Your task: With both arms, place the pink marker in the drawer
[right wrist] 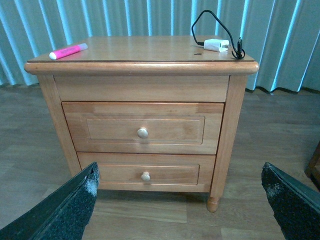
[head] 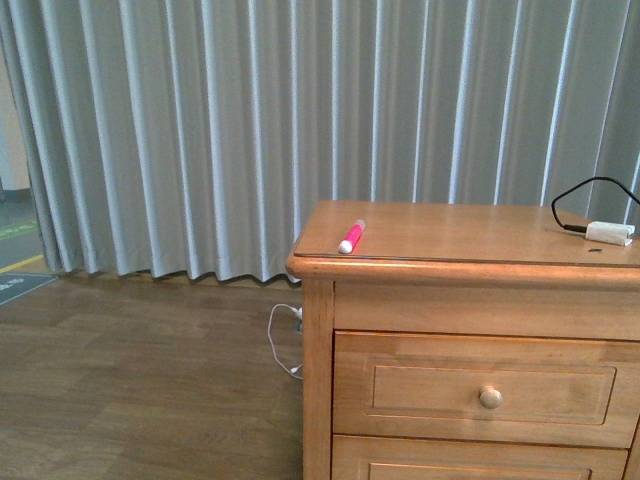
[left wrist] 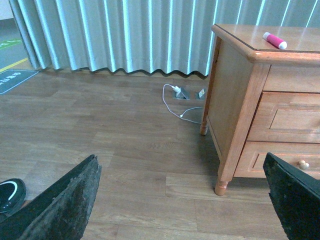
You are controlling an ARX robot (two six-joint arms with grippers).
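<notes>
The pink marker (head: 351,237) lies on the wooden cabinet's top near its front left corner; it also shows in the left wrist view (left wrist: 275,40) and the right wrist view (right wrist: 67,51). The top drawer (head: 487,388) is shut, with a round pale knob (right wrist: 142,132). My left gripper (left wrist: 185,200) is open and empty, low over the floor left of the cabinet. My right gripper (right wrist: 180,200) is open and empty, in front of the cabinet, well back from the drawers. Neither arm shows in the front view.
A white adapter with a black cable (head: 608,232) lies at the cabinet top's right side (right wrist: 216,45). A lower alike drawer (right wrist: 145,175) is shut. A white cord (left wrist: 175,102) lies on the wood floor by the curtain. A black shoe (left wrist: 10,192) is near the left gripper.
</notes>
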